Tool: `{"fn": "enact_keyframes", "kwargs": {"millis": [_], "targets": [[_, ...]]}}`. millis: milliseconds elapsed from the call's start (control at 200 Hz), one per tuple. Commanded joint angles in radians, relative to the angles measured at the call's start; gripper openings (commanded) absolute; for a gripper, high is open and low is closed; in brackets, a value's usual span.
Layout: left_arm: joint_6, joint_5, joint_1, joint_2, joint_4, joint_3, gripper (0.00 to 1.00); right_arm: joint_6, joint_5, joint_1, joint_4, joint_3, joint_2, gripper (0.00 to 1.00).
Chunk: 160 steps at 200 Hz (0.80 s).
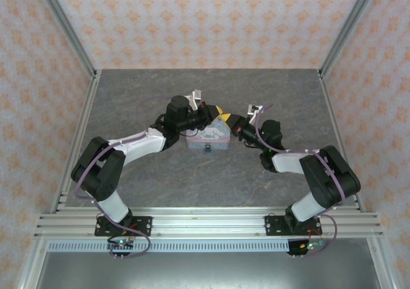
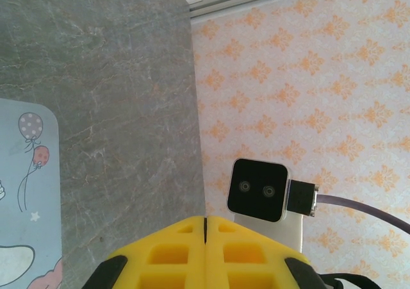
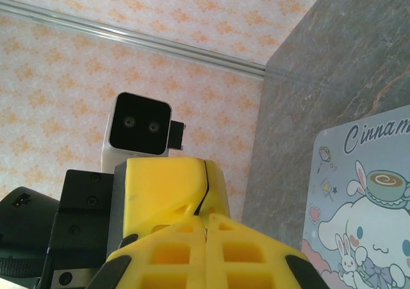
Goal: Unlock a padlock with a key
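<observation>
Tin lid (image 3: 362, 193), pastel blue with cartoon print — one legible marking: dark cursive lettering "Cinnam", set along the lid's top edge by its rounded corner and cut off at the picture's right side. Overhead view — the tin's print is too small to read.
</observation>
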Motion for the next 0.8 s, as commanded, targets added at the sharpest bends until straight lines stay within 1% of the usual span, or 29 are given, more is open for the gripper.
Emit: {"fn": "enact_keyframes", "kwargs": {"millis": [0,385,495,541,611,686,726,796], "targets": [[-0.007,-0.022,-0.005,-0.039,0.043,-0.02,0.0,-0.013,0.025,-0.004,0.027,-0.015,-0.004,0.0],[-0.015,-0.038,-0.005,-0.047,0.058,-0.038,0.0,-0.01,0.044,-0.006,0.022,-0.016,-0.006,0.0],[-0.008,-0.058,-0.004,-0.058,0.014,-0.038,0.0,-0.012,0.032,-0.005,0.026,-0.018,-0.01,0.0],[-0.003,-0.075,0.001,-0.071,-0.015,-0.041,0.13,-0.012,0.03,-0.006,0.024,-0.021,-0.015,0.0],[0.006,-0.112,0.01,-0.109,-0.064,-0.057,0.42,-0.014,0.026,-0.005,0.011,-0.027,-0.028,0.0],[0.028,-0.153,0.02,-0.168,-0.124,-0.081,0.64,-0.024,0.021,-0.005,-0.025,-0.032,-0.052,0.0],[0.046,-0.173,0.026,-0.201,-0.182,-0.085,0.72,-0.034,0.015,-0.006,-0.053,-0.034,-0.068,0.0],[0.092,-0.197,0.027,-0.254,-0.279,-0.09,0.8,-0.058,0.008,-0.006,-0.125,-0.029,-0.097,0.0]]}}
